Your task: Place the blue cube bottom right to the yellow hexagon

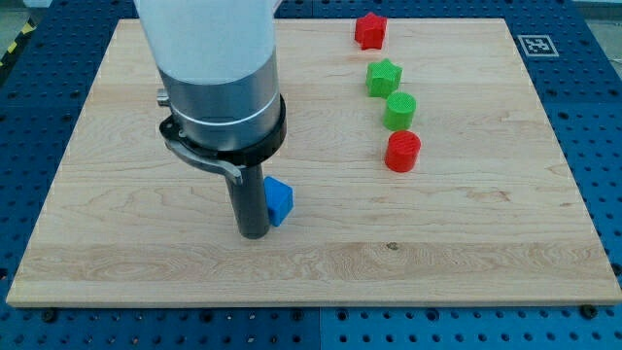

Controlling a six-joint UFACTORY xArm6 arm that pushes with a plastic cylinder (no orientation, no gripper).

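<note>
The blue cube (pixel 279 199) lies on the wooden board (pixel 466 233), left of the board's middle and toward the view's bottom. My tip (pixel 254 233) is at the end of the dark rod, right against the cube's left side. The arm's wide white and grey body hides the board above and behind the rod. No yellow hexagon shows in the view; it may be hidden behind the arm.
Toward the view's top right stand a red star block (pixel 369 30), a green star block (pixel 384 77), a green cylinder-like block (pixel 399 111) and a red cylinder (pixel 402 152), in a rough column. A black-and-white marker (pixel 535 45) sits on the blue table just right of the board's top right corner.
</note>
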